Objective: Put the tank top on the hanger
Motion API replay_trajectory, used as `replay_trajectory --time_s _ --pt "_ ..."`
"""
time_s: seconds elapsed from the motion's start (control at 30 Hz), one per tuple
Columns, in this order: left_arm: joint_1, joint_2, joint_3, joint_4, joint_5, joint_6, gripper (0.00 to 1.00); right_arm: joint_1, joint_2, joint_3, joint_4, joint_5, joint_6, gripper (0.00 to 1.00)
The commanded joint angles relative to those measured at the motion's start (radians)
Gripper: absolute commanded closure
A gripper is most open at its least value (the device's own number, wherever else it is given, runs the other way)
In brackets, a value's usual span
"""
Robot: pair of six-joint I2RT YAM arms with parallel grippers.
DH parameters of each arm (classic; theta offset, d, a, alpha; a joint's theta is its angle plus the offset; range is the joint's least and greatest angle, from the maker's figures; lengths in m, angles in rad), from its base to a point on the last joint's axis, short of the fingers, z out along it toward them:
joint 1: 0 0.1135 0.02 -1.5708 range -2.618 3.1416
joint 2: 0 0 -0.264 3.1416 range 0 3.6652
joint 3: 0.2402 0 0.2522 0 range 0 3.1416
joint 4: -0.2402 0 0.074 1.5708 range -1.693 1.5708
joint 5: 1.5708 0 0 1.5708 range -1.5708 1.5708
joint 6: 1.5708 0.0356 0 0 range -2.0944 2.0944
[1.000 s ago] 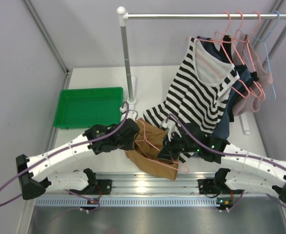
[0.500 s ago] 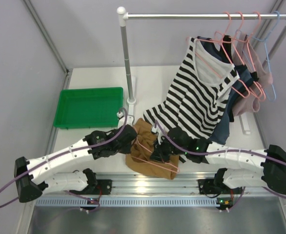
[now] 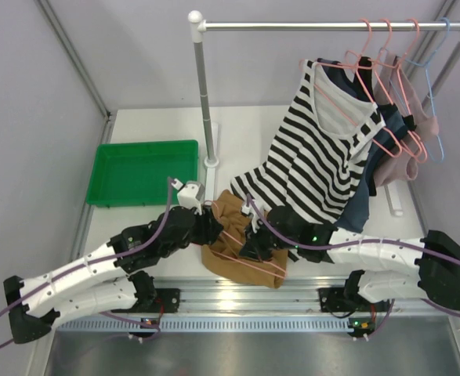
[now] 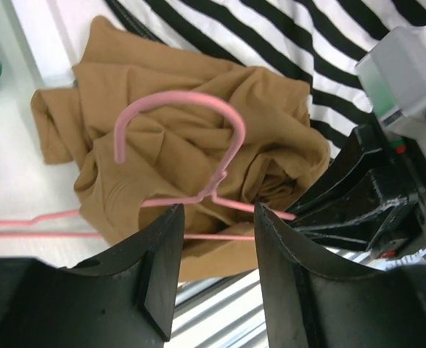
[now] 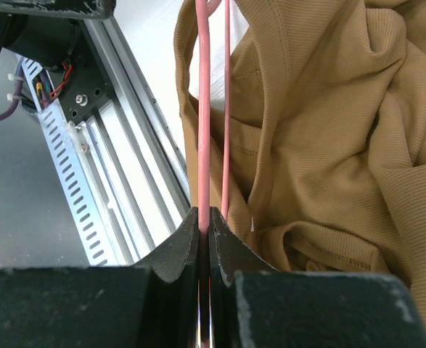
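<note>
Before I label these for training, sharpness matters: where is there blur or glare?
Top external: evenly lit, sharp, with glare on the metal rail. Left wrist: tank top crisp, left pincer soft. Right wrist: fabric ribbing sharp, right pincer blurred.

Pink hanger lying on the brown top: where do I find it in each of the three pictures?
Top external: low centre, the hanger lies across the brown top.
Left wrist: centre, its hook arches over the top, just beyond the open left claw.
Right wrist: one wire runs from the top edge down into the shut right claw.
Shared landmark: the brown top, under the hanger in all three.
</note>
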Motion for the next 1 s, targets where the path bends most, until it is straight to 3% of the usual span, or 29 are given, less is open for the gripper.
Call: replay_trajectory --time_s 0.0,0.43,0.57,0.8,0.83,0.93,0.97 --pt "-0.004 0.010 -0.041 0.199 -0.001 0.044 0.51 0.022 0.010 0.032 0.088 0.006 -0.016 1.00" --pt "-0.002 0.058 -0.138 0.383 -0.101 0.078 0.53 0.042 0.027 0.057 0.073 0.035 0.001 1.00" --pt "-0.004 0.073 -0.156 0.398 -0.101 0.084 0.62 0.048 0.031 0.066 0.070 0.051 0.012 1.00" --pt "-0.005 0.036 -0.184 0.395 -0.097 0.108 1.00 0.062 0.027 0.098 0.010 0.126 0.055 1.00" --pt "-0.005 0.033 -0.188 0.394 -0.096 0.122 1.00 0.064 0.025 0.106 -0.020 0.138 0.061 1.00" --pt "-0.004 0.012 -0.202 0.395 -0.075 0.148 1.00 0.065 0.013 0.126 -0.099 0.195 0.086 0.84" --pt "-0.004 0.007 -0.204 0.394 -0.068 0.153 1.00 0.065 0.007 0.130 -0.116 0.207 0.098 0.73"
